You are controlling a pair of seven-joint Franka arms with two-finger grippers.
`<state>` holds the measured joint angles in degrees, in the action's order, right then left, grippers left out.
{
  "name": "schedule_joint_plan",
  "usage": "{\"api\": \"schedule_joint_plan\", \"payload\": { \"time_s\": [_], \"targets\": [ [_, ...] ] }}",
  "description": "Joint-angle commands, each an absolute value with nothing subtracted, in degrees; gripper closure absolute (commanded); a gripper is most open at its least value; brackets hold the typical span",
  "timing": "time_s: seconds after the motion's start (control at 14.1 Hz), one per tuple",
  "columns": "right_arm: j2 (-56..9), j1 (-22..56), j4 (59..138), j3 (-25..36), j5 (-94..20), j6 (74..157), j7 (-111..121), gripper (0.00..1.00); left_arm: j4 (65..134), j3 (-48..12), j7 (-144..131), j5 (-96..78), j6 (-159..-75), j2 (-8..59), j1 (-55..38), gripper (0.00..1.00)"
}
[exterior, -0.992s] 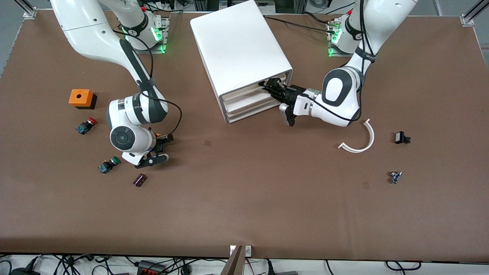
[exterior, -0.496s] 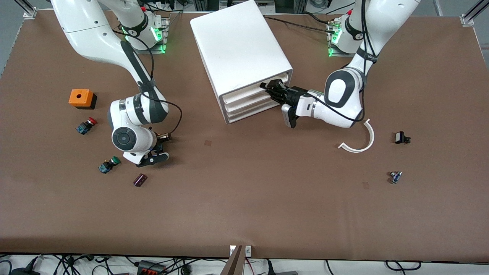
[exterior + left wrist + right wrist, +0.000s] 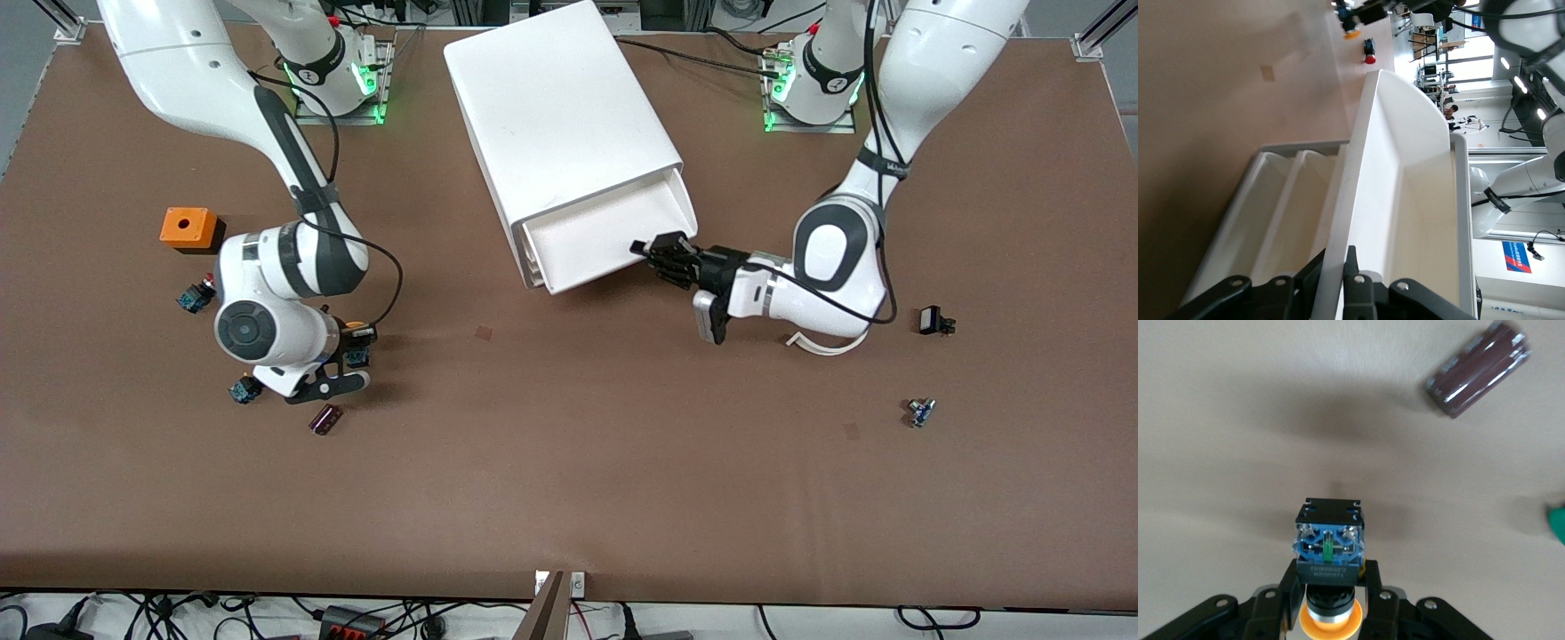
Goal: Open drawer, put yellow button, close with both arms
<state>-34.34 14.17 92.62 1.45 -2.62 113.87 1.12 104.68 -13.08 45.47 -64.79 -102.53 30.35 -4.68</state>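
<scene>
1. The left claw (image 3: 656, 253) is closed on the front wall of the drawer (image 3: 613, 233), at the corner toward the left arm's end of the bench (image 3: 569, 462); in the left wrist view its black fingers (image 3: 1351, 280) straddle that white rim.
2. The drawer, the top one of the white cabinet (image 3: 556, 116), stands pulled well out, and its white floor shows bare (the two lower drawers (image 3: 1288, 207) sit pushed in under it).
3. The right claw (image 3: 342, 360) is closed on the yellow button (image 3: 1329, 568), holding it above the bench near the right arm's end; its fingers (image 3: 1373, 583) press the black body from both sides, the yellow cap toward the wrist and the blue end toward the bench.
4. A small white label sits on the button's black body, but its print is too fine to read.
5. On the bench near the right claw lie a dark brown cylinder (image 3: 325, 419), a green button (image 3: 244, 389), a red button (image 3: 193, 296) partly hidden by the arm, and an orange box (image 3: 188, 228).
6. Toward the left arm's end lie a white curved strip (image 3: 822, 345) partly under the arm, a small black part (image 3: 933, 321) and a small blue-grey part (image 3: 921, 411).
</scene>
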Motion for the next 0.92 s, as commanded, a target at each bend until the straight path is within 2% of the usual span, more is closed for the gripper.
{"api": "schedule_joint_plan", "payload": {
  "time_s": [0.0,0.14,0.21,0.28,0.35,0.42,0.71,0.85],
  "targets": [
    [-33.84,13.97,83.97,1.14,-4.74,105.23,-0.60,1.00,96.52,-11.60,42.72,-58.99,-103.54,35.06,-4.57,0.97],
    [-33.84,14.32,79.12,1.14,-6.49,101.35,-4.99,1.00,95.28,-11.08,42.01,-58.71,-103.45,35.51,-4.57,0.96],
    [-33.84,14.50,77.36,0.88,-8.24,99.95,-7.88,1.00,95.36,-10.99,42.01,-58.71,-103.45,35.51,-4.48,0.86],
    [-33.84,14.68,76.13,0.62,-10.44,99.50,-11.56,1.00,95.27,-10.90,42.01,-58.71,-103.53,35.42,-4.57,0.61],
    [-33.75,15.11,74.98,0.53,-12.46,99.14,-15.60,1.00,95.36,-10.90,42.62,-58.71,-103.54,35.51,-4.40,0.07],
    [-33.40,16.25,73.49,0.53,-13.70,97.84,-19.56,1.00,95.27,-10.99,42.37,-58.71,-103.36,35.33,-3.70,0.00],
    [-33.13,21.52,67.77,0.53,-18.89,94.31,-39.50,1.00,95.27,-10.55,33.97,-58.19,-98.62,32.09,-2.99,0.00],
    [-33.22,24.69,64.96,0.53,-18.90,94.31,-49.70,1.00,93.27,-10.46,24.83,-51.28,-97.39,29.37,-2.99,0.00]
  ]
}}
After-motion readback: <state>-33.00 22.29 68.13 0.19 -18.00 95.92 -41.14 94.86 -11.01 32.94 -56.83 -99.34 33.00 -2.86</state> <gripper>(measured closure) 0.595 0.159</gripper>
